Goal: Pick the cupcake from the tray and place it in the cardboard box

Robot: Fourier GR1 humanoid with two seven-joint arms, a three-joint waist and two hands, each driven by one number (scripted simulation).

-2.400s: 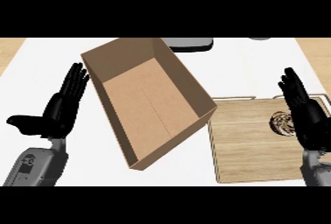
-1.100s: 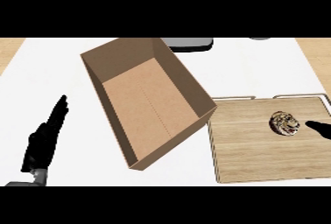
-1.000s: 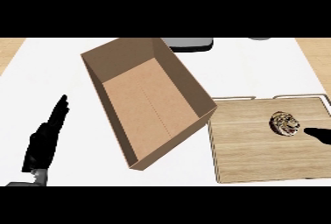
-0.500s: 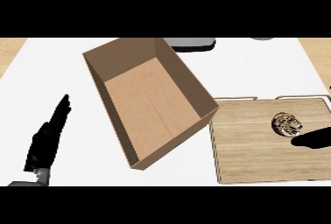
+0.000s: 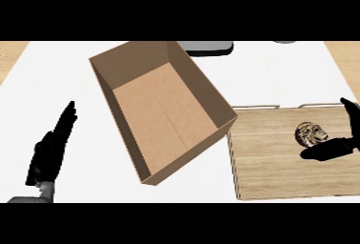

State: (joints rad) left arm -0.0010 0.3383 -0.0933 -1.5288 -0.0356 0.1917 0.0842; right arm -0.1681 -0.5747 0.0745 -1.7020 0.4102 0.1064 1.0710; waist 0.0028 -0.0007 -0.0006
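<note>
The right robot hand (image 5: 336, 147) and tray (image 5: 281, 176) run off the right edge.

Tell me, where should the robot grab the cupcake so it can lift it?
Probably round its sides, coming from the right. The cupcake sits alone on the wooden tray, nothing crowding it, and the right hand is already beside it with fingers reaching just below it and thumb raised.

Steep head view over counter (image 5: 42, 95)
</note>
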